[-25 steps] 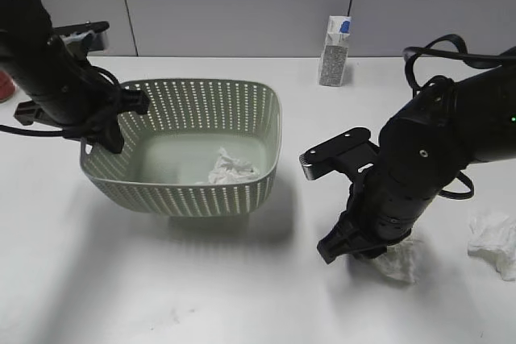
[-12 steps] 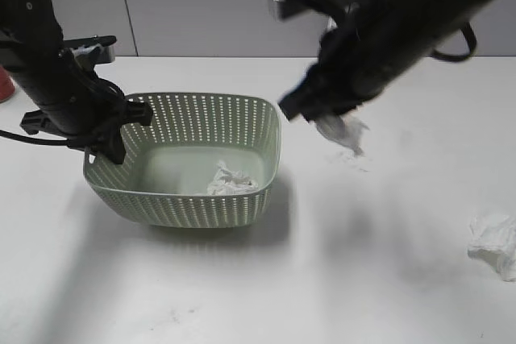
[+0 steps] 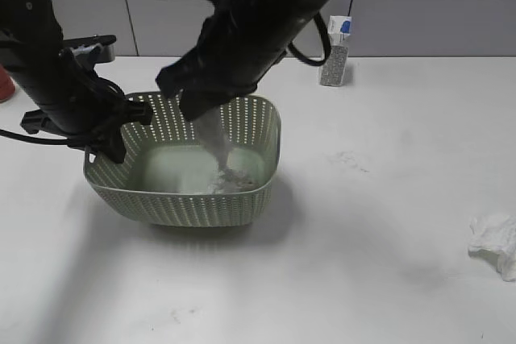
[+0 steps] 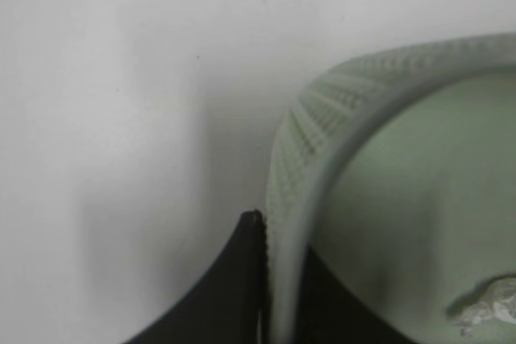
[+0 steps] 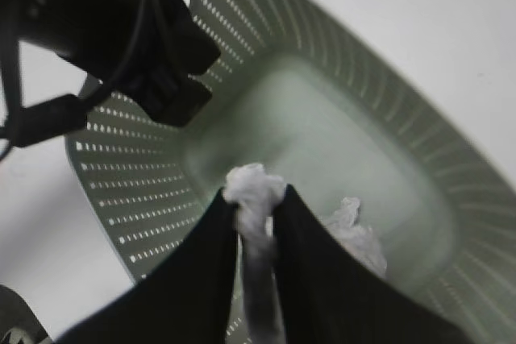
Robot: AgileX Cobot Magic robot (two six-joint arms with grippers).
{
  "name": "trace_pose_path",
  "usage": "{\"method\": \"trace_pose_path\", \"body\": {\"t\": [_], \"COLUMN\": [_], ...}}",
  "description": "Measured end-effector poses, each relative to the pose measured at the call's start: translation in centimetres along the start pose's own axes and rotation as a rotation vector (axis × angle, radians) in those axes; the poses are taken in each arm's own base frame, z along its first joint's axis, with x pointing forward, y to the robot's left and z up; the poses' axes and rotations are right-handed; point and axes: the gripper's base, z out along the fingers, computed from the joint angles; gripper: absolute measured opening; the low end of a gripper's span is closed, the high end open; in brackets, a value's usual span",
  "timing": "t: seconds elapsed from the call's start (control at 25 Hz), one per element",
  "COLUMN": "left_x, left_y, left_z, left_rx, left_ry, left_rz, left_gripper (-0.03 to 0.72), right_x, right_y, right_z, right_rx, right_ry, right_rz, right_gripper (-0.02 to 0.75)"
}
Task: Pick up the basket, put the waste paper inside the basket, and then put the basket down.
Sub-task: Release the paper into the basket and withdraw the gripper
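Observation:
The pale green slotted basket (image 3: 242, 191) sits left of centre, and my left gripper (image 3: 109, 136) is shut on its left rim (image 4: 290, 191). My right gripper (image 3: 201, 110) hangs over the basket, letting go of a white paper wad (image 5: 254, 187) that trails down between the jaws (image 3: 216, 144). A second wad (image 3: 230, 179) lies on the basket floor; it also shows in the right wrist view (image 5: 355, 235) and in the left wrist view (image 4: 488, 312). A third wad (image 3: 493, 243) lies on the table at the far right.
An upright grey-white carton with a blue cap (image 3: 334, 50) stands at the back by the wall. A red object (image 3: 5, 86) shows at the left edge. The table top (image 3: 363, 223) is white.
My right gripper lifted a paper wad from the table at the right, carried it left and now lets go of it over the basket. The left gripper and basket stayed about still.

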Motion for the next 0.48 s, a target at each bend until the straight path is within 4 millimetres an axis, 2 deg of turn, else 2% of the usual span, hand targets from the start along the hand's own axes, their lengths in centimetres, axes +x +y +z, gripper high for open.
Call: {"method": "trace_pose_path", "body": {"t": [0.12, 0.16, 0.2, 0.32, 0.4, 0.48], "left_x": [0.0, 0.0, 0.0, 0.0, 0.0, 0.0], "left_y": [0.0, 0.0, 0.0, 0.0, 0.0, 0.0], "left_z": [0.0, 0.0, 0.0, 0.0, 0.0, 0.0], "left_rx": [0.0, 0.0, 0.0, 0.0, 0.001, 0.001], "left_ry": [0.0, 0.0, 0.0, -0.001, -0.001, 0.0], "left_rz": [0.0, 0.0, 0.0, 0.0, -0.001, -0.001], "left_gripper": [0.001, 0.001, 0.001, 0.001, 0.001, 0.001], "right_x": [0.3, 0.2, -0.1, -0.8, -1.2, -1.2], "right_y": [-0.2, -0.2, -0.2, -0.9, -2.2, -4.3], "right_z": [0.9, 0.8, 0.6, -1.4, -3.8, -6.9], "right_rx": [-0.001, 0.005, 0.019, 0.11, 0.184, 0.255], "right_ry": [0.027, 0.024, 0.017, 0.017, 0.009, 0.004], "right_rz": [-0.004, -0.013, -0.027, -0.049, -0.03, 0.014], "right_gripper": [0.54, 0.59, 0.616, 0.623, 0.623, 0.623]}}
